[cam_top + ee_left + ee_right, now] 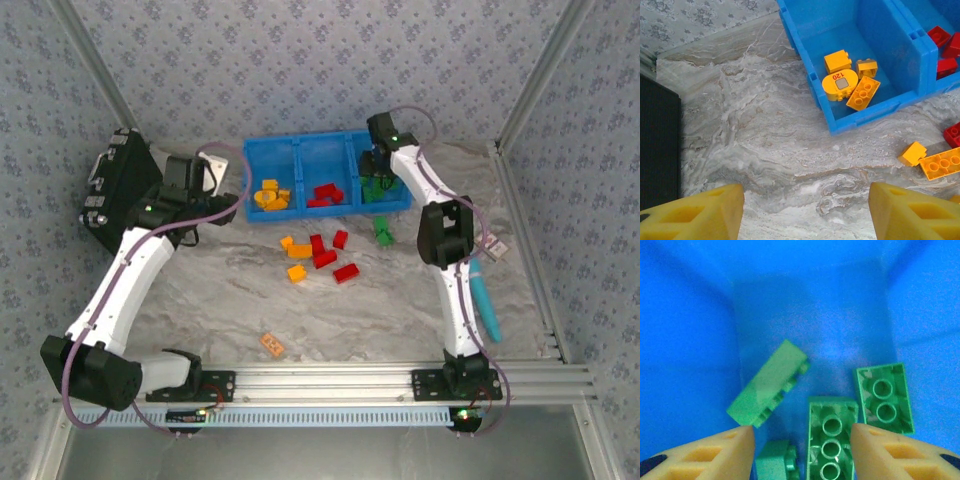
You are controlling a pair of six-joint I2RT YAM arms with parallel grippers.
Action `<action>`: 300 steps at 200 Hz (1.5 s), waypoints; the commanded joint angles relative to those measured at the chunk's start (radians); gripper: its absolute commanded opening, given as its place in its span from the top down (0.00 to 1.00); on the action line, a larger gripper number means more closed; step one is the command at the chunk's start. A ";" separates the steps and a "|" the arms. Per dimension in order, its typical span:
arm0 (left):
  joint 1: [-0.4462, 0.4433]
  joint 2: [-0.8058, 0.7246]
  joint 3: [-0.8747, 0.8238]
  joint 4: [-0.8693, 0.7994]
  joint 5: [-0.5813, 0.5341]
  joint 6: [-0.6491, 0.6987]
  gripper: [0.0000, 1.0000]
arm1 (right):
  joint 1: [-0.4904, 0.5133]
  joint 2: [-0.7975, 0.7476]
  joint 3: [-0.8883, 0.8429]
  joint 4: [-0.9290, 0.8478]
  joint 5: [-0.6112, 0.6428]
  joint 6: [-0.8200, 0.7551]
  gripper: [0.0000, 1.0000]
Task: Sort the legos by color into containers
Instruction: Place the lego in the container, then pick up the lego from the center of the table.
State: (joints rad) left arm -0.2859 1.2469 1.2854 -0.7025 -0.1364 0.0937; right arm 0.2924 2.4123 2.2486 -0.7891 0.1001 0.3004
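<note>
Left wrist: left gripper [805, 212] jaws apart, nothing between, above table [765, 145]. Yellow legos [847, 82] in the bin's [880, 117] left compartment lie ahead and right of it. Right wrist: right gripper [800, 440] jaws apart, down inside the right compartment; green legos [882, 400] lie loose just below, one under the gap.

Only one number can be read. It is "120", printed in dark digits on the top of a round yellow piece [840, 86], next to a small grey square on the same piece. In the left wrist view the digits are upside down. This piece lies in the left compartment of the blue bin [807, 67]. The orange tag [271, 344] on the table has dark marks, and the black case [120, 190] has pale stickers, but both are too small to read.
</note>
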 commanded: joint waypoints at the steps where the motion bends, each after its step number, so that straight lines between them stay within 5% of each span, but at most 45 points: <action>1: 0.008 0.003 0.025 0.008 -0.013 0.022 0.33 | 0.032 -0.172 -0.098 0.019 0.029 -0.037 0.48; 105: 0.006 0.014 0.003 0.011 -0.023 0.054 0.33 | 0.132 -0.657 -0.809 0.170 0.073 -0.067 0.57; 193: 0.004 -0.020 -0.012 -0.008 -0.016 0.052 0.33 | 0.089 -0.595 -0.874 0.231 0.037 -0.117 0.51; 300: 0.002 -0.051 -0.021 -0.028 0.001 0.066 0.33 | 0.066 -0.428 -0.752 0.194 0.029 -0.141 0.39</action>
State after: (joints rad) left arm -0.2859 1.2022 1.2572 -0.7147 -0.1513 0.1425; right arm 0.3645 1.9545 1.4635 -0.5709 0.1135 0.1669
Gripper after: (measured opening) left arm 0.674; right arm 0.606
